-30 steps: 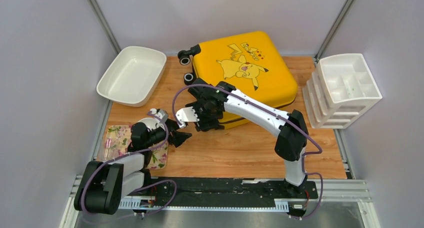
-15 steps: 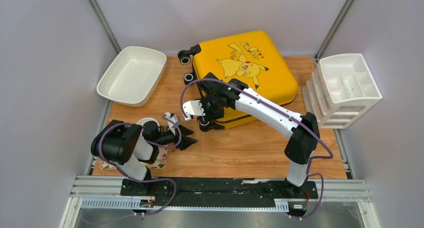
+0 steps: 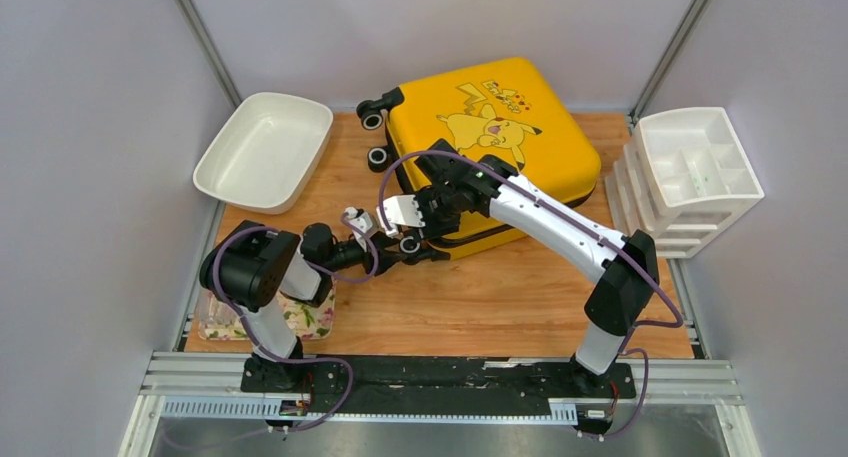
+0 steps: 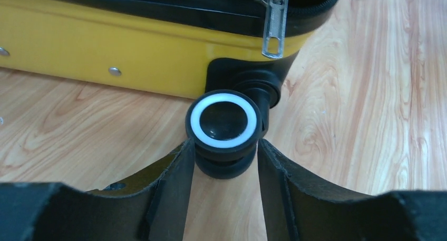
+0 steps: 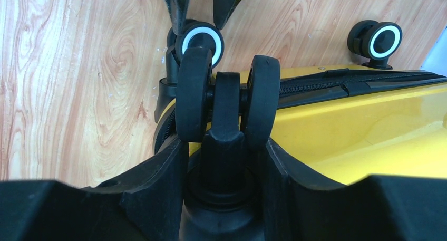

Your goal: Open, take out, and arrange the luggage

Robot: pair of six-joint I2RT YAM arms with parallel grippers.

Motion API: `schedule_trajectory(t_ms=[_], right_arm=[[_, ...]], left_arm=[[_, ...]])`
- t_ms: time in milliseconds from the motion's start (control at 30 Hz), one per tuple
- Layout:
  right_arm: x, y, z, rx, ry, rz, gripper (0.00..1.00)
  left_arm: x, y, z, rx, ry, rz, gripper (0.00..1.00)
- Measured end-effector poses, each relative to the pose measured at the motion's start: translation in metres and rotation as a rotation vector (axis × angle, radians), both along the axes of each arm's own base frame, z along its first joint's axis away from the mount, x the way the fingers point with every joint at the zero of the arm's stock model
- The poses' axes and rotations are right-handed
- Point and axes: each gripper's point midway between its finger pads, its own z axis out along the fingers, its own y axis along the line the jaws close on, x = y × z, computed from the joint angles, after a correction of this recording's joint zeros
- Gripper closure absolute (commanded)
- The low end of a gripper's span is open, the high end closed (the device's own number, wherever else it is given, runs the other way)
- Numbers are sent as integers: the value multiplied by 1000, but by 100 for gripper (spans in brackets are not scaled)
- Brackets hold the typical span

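Note:
The yellow Pikachu luggage (image 3: pixel 500 147) lies flat at the back of the table, its black zipper trim facing me. My right gripper (image 3: pixel 432 217) is shut on the stem of the upper near-left wheel (image 5: pixel 194 93), its fingers tight on both sides (image 5: pixel 224 146). My left gripper (image 3: pixel 400 249) reaches in from the left at table level. In the left wrist view it (image 4: pixel 221 146) is part open, its fingertips at either side of the lower near-left wheel (image 4: pixel 222 117), a black wheel with a white ring, below the yellow shell (image 4: pixel 105 46). A zipper pull (image 4: pixel 274 25) hangs above that wheel.
A white basin (image 3: pixel 263 149) sits at the back left. A white drawer organiser (image 3: pixel 690 177) stands at the right edge. A floral pouch (image 3: pixel 310 317) lies under my left arm. Two more wheels (image 3: pixel 372 117) stick out at the luggage's far-left corner.
My left arm has swung round and reached right until its fingers closed in on the lower wheel. My right gripper has shifted right and back, holding the upper wheel.

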Motion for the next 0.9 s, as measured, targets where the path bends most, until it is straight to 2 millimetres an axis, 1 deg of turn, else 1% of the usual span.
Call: schedule_trajectory(t_ms=[67,200,267,400,533,633,667,800,900], right_arm=[[0,0,0,3,2,2,100],[-2,1,1,17,15,0,100],[-2,2,1,28,27,-3,100],[-4,3,2,50,52,-4,100],[-9,7,4,79,86,-3,100],[-11,10,7,102,108,-10,100],[-12,11,8,110,115,-12,100],[-13,13,9,126,131,-18,100],[-13,13,9,130,135,-20,100]], left_arm=[[-5,1,0,8,-22,-12,42],[-26,4,4,11,-50,-53,41],[-30,3,6,10,-63,-66,41],[-24,-2,7,26,-108,-59,40],[-3,-5,8,47,-146,-4,40],[5,-10,13,53,-184,7,38],[7,-9,13,55,-193,11,36],[6,-9,14,65,-221,2,33],[-3,-9,19,60,-239,-27,31]])
